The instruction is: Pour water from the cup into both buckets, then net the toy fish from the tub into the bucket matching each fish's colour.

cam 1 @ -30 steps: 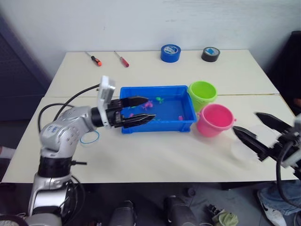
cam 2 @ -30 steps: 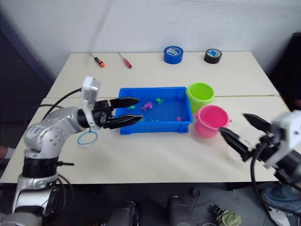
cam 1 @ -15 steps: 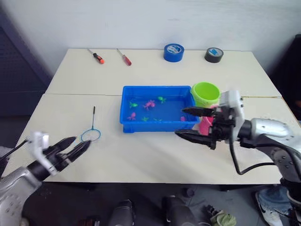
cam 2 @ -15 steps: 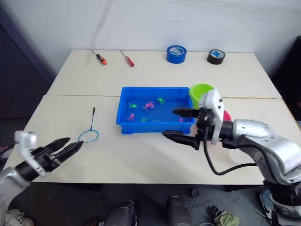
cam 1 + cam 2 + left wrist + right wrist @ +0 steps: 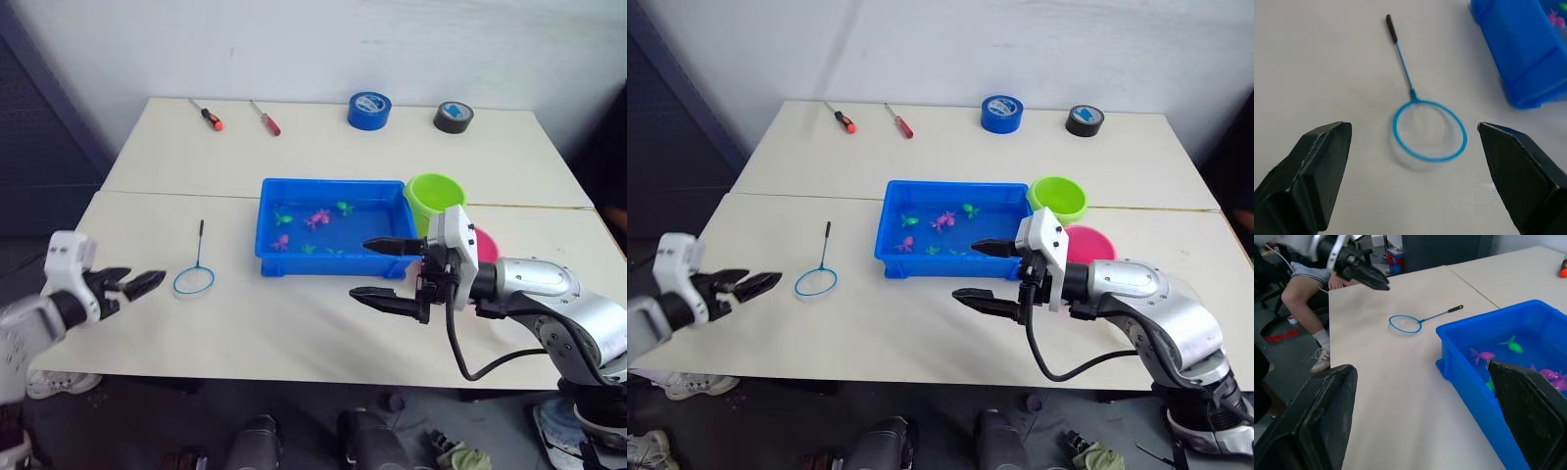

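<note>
Bright blue tub of pink and green fish, beside lime-green bucket and blue-rimmed net.

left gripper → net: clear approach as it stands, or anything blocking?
Probably yes. The left gripper is open and aimed at the net, which lies flat on bare table with its hoop between the fingers' line. The tub sits off to one side, apart from the net, and nothing lies between.
</note>
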Available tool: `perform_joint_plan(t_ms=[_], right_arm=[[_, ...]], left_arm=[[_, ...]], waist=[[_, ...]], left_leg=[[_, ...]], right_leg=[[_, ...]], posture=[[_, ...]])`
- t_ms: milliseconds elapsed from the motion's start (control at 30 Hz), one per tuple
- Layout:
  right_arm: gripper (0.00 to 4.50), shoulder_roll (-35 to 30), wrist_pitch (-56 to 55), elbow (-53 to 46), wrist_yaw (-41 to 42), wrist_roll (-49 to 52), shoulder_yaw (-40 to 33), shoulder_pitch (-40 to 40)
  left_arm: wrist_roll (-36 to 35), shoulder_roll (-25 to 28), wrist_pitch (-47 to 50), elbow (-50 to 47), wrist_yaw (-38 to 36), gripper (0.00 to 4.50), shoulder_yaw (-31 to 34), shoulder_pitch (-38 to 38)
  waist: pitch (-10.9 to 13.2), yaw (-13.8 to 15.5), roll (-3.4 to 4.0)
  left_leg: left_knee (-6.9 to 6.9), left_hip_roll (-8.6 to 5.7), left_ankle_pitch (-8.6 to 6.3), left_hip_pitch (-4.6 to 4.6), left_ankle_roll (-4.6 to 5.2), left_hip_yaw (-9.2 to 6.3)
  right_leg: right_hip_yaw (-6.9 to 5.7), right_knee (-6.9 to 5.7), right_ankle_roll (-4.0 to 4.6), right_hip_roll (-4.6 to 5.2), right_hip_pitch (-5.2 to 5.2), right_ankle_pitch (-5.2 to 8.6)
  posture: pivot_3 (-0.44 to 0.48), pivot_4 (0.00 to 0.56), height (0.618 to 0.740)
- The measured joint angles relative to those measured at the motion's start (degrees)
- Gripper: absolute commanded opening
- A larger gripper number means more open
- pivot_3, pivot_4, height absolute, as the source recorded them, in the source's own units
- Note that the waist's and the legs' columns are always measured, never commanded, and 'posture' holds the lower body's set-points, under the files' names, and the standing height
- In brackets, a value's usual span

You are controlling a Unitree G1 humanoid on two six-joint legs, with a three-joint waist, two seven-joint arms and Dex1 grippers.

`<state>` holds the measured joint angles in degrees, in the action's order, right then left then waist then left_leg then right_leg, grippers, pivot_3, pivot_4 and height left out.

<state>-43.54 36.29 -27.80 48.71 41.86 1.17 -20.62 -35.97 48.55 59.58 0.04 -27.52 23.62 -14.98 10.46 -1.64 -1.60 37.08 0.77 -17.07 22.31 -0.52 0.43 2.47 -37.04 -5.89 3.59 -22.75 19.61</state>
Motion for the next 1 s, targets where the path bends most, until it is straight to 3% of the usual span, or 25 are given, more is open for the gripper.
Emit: perform_joint_plan(t_ms=[233,367,567,667,800,833,867,933,1000], right_arm=[[4.48,1.1,0.2,-5.7,-4.3,-0.9,-0.8,4.4],[4.48,1.5,0.5,-8.2,-6.6,-1.2,-1.1,5.5],[4.48,2.3,1.4,-9.9,-9.0,-1.4,-1.0,5.6],[4.5,2.5,1.6,-10.5,-10.0,-1.3,-1.0,5.5],[4.5,2.6,1.8,-11.3,-10.9,-1.3,-1.0,5.8],[4.5,2.6,1.9,-11.4,-11.1,-1.3,-1.0,5.8],[4.5,2.7,1.9,-11.5,-11.4,-1.3,-1.0,5.8],[4.5,2.7,2.0,-11.7,-11.7,-1.3,-1.0,5.8],[4.5,2.6,2.2,-11.8,-11.9,-1.2,-1.1,5.9]], left_arm=[[10.3,-2.9,3.3,23.6,1.7,4.5,-16.6,-26.2],[17.2,-7.2,-1.9,38.4,0.2,4.5,-23.6,-35.2],[24.2,-10.8,-8.3,53.6,-1.6,4.5,-27.2,-43.6],[26.8,-11.8,-11.3,59.0,-1.9,3.63,-27.5,-45.5],[29.1,-12.1,-13.3,63.2,-2.6,1.82,-27.0,-46.7],[29.6,-12.1,-13.7,63.9,-2.8,1.56,-26.9,-46.8],[30.0,-12.2,-14.4,64.3,-3.0,0.91,-26.8,-46.9],[30.6,-12.3,-15.3,65.4,-3.2,0.1,-26.3,-47.0],[30.7,-12.5,-15.9,66.0,-3.7,0.04,-25.3,-47.0]], waist=[[0.0,0.0,0.02],[0.0,0.2,0.01],[0.0,0.2,0.0],[0.0,0.3,0.0],[0.0,0.4,0.0],[0.0,0.4,0.01],[0.0,0.5,0.01],[0.0,0.8,0.01],[0.0,1.2,0.01]], left_leg=[[0.37,-0.05,0.15,0.73,-0.23,0.02],[0.67,-0.05,0.25,0.92,-0.36,0.08],[0.84,-0.07,0.2,0.95,-0.26,0.1],[0.86,-0.06,0.2,0.94,-0.27,0.09],[0.91,-0.1,0.19,0.92,-0.25,0.1],[0.92,-0.11,0.18,0.92,-0.23,0.11],[0.92,-0.12,0.17,0.91,-0.21,0.11],[0.94,-0.13,0.16,0.9,-0.2,0.11],[0.97,-0.13,0.1,0.9,-0.1,0.12]], right_leg=[[-0.43,-0.77,-0.02,-0.13,-0.85,-0.01],[-0.59,-0.81,-0.06,-0.15,-0.91,-0.03],[-0.59,-0.81,-0.12,-0.15,-0.89,-0.05],[-0.61,-0.82,-0.12,-0.15,-0.89,-0.05],[-0.6,-0.83,-0.13,-0.12,-0.88,-0.06],[-0.6,-0.83,-0.13,-0.11,-0.88,-0.06],[-0.6,-0.83,-0.13,-0.09,-0.87,-0.06],[-0.6,-0.84,-0.14,-0.09,-0.86,-0.06],[-0.59,-0.85,-0.15,-0.09,-0.86,-0.07]], posture=[[0.0,0.15,0.74],[0.0,0.15,0.74],[0.0,0.15,0.74],[0.0,0.15,0.74],[0.0,0.15,0.74],[0.0,0.15,0.74],[0.0,0.15,0.74],[0.0,0.15,0.74],[0.0,0.15,0.74]])
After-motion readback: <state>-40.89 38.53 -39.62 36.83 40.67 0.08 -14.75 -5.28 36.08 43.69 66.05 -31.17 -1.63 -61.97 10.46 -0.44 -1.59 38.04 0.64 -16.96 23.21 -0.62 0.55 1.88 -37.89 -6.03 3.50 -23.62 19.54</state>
